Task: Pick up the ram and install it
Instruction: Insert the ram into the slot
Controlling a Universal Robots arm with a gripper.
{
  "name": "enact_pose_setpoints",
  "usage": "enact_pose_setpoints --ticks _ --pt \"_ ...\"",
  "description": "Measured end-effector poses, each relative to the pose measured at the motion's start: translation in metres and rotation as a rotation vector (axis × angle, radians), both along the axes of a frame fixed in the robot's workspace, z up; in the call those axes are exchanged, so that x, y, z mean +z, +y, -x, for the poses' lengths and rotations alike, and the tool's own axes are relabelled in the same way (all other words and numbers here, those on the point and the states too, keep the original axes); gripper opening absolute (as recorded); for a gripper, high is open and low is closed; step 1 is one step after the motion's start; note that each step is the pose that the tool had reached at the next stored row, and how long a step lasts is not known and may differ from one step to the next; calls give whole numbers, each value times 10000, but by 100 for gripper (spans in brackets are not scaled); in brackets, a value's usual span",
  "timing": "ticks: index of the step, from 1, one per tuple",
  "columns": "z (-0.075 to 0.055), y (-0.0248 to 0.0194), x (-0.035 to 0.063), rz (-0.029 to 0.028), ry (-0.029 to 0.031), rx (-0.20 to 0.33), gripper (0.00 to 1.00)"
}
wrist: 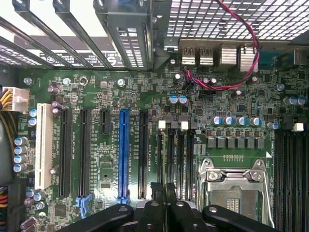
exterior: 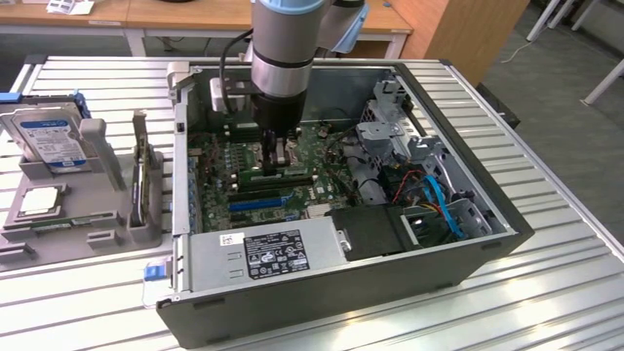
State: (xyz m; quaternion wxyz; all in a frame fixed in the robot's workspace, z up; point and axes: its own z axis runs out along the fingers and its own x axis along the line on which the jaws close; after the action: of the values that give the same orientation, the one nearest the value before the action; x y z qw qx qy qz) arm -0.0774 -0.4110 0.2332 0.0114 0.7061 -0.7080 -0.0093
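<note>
My gripper (exterior: 276, 162) hangs from the arm inside the open computer case (exterior: 195, 219), low over the motherboard (wrist: 96, 96). Its dark fingertips (wrist: 157, 191) stand almost together, shut, right above the black memory slots (wrist: 170, 154) beside the processor socket (wrist: 236, 188). I see a green memory board at the fingertips. Outside the case, a thin green strip that looks like another ram (exterior: 70, 221) lies along the front of the grey holder (exterior: 98, 146), far from the gripper towards the exterior view's left.
The holder also carries a blue-labelled hard drive (exterior: 49, 139), a square silver chip (exterior: 39, 199) and an upright dark card (exterior: 146, 175). In the case sit the power supply (exterior: 273, 252), drive bays with blue cables (exterior: 439, 201) and a blue expansion slot (wrist: 124, 154).
</note>
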Motion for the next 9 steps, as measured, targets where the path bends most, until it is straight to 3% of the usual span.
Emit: enact_pose_setpoints --ticks 9 --pt "0 0 -25 1 -16 0 12"
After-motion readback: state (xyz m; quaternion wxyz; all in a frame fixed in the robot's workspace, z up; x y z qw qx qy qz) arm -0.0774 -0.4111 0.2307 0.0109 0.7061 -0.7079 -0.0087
